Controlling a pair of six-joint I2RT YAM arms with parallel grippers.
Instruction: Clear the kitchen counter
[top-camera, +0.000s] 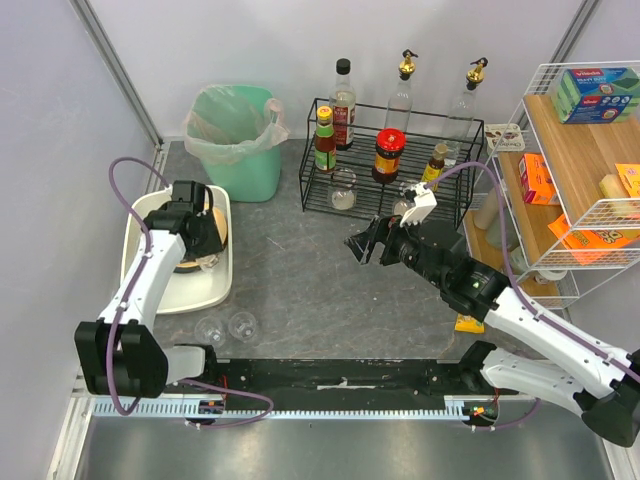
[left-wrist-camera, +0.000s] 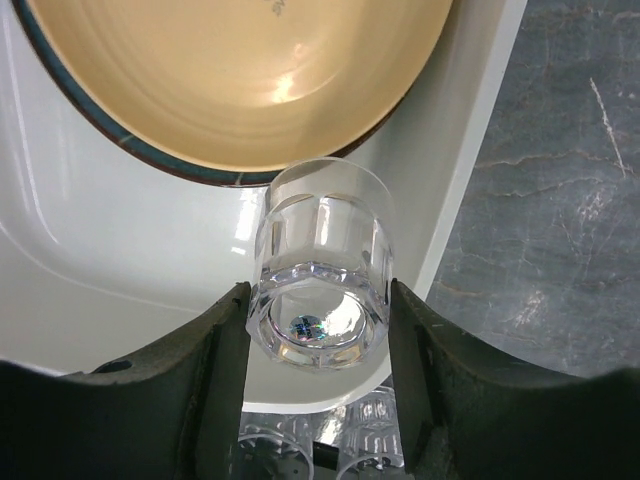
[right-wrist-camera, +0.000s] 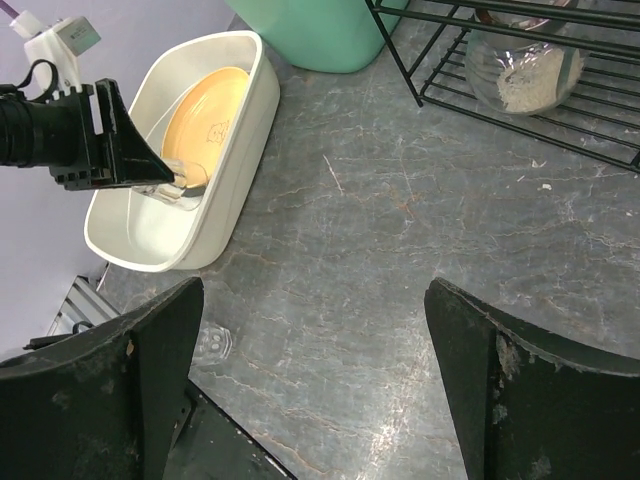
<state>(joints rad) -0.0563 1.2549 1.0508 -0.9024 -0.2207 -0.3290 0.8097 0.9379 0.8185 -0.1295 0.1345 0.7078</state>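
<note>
The dark grey stone kitchen counter (top-camera: 300, 270) carries a white tub (top-camera: 190, 292) at the left, with a yellow dish (left-wrist-camera: 240, 70) inside it. My left gripper (left-wrist-camera: 318, 330) is shut on a clear faceted glass (left-wrist-camera: 322, 265). It holds the glass over the tub's near corner, the glass's base towards the camera. Two more clear glasses (top-camera: 210, 328) (top-camera: 242, 323) stand on the counter just in front of the tub. My right gripper (top-camera: 365, 247) is open and empty above the middle of the counter (right-wrist-camera: 400, 200).
A green bin (top-camera: 238, 140) with a bag liner stands behind the tub. A black wire rack (top-camera: 390, 160) at the back holds bottles and a jar. A white wire shelf with wooden boards (top-camera: 580, 170) stands at the right. A small yellow item (top-camera: 468, 323) lies by the right arm.
</note>
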